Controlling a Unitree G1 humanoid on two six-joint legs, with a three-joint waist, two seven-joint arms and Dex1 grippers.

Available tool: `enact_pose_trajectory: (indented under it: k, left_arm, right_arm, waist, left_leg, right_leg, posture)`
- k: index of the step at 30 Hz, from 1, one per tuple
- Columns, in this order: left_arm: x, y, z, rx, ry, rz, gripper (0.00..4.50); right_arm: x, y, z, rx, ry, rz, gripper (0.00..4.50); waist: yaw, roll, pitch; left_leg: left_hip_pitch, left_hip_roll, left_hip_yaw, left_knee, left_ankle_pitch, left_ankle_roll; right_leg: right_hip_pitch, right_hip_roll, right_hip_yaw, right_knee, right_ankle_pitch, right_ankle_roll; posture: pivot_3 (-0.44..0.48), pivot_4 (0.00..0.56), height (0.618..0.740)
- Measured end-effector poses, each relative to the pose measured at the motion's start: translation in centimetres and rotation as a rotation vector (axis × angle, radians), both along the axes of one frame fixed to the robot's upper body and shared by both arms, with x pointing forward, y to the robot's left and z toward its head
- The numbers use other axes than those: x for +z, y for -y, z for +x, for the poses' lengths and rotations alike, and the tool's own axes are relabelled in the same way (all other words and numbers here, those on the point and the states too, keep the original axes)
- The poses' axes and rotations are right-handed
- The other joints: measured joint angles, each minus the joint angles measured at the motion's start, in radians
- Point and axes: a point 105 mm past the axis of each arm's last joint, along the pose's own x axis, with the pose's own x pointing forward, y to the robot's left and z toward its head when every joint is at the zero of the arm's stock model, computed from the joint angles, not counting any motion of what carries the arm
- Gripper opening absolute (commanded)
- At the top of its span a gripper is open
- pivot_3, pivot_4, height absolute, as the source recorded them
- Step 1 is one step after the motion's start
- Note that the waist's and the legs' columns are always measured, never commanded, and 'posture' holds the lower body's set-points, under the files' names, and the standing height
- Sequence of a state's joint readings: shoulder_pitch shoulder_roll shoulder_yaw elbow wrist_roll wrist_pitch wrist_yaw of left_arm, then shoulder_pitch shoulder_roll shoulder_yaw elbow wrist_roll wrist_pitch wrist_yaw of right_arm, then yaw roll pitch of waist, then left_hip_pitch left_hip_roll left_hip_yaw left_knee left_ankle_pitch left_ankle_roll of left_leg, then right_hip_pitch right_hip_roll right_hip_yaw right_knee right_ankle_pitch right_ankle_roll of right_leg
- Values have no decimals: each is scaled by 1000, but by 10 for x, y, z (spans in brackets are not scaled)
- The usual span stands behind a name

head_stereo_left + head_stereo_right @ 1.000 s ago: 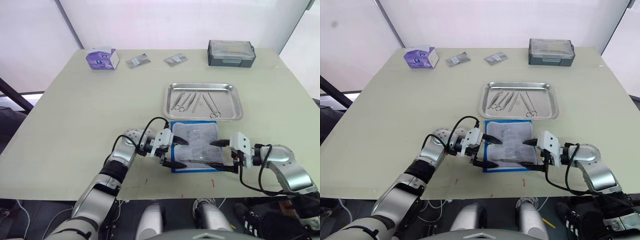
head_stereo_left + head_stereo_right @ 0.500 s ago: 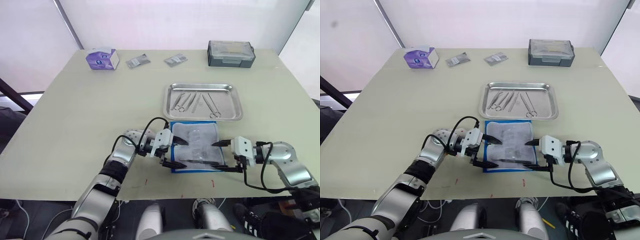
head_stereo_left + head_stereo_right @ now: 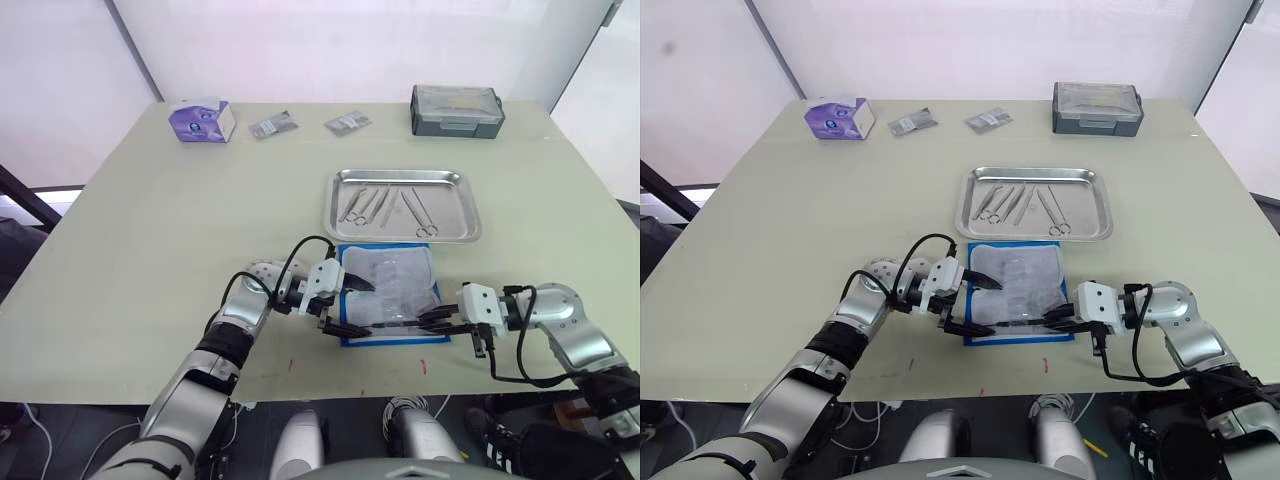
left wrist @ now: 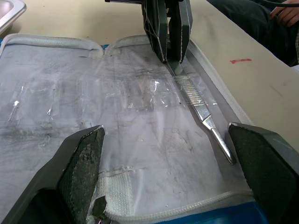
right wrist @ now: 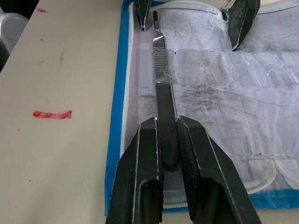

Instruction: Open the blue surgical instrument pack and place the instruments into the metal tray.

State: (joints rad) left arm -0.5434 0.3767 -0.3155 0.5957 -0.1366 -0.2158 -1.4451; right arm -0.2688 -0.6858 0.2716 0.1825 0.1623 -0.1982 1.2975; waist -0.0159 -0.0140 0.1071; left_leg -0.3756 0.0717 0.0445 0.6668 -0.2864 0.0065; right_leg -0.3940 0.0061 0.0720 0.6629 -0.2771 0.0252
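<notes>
The blue surgical instrument pack (image 3: 390,296) lies unfolded on the pale tabletop (image 3: 150,230), just on the robot's side of the metal tray (image 3: 470,215). Only a thin bright-blue border shows around its crinkled, translucent white lining, which is edged with a stitched white seam. One slim, flat silvery instrument (image 5: 160,60) with a ribbed middle section lies along the pack's edge farthest from the tray. The right claw (image 5: 169,140) has its two black fingers closed narrowly on one end of that instrument; the gripped end is hidden between the fingers. The left claw (image 4: 163,154) is spread wide over the pack's left side, holding nothing, one broad, rough-surfaced black finger (image 4: 81,158) near the instrument's free tip. The tray is shallow, shiny steel with rounded corners, and several thin instruments (image 3: 385,203) lie inside it, too small to tell apart
</notes>
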Motion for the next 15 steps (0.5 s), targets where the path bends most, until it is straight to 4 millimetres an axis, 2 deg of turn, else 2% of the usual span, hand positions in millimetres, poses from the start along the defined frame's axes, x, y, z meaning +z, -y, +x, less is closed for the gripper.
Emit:
enact_pose_trajectory:
  k: [15]
  left_arm:
    - [0,-3,-1,7,-3,7,4500]
  right_arm:
    - [6,-9,6,-18,-12,-24,36]
  waist:
    - [-2,-3,-3]
  left_leg:
    - [1,1,1,-1,0,0]
  right_leg:
    - [0,1,1,0,0,0]
  posture:
    - [0,150,731]
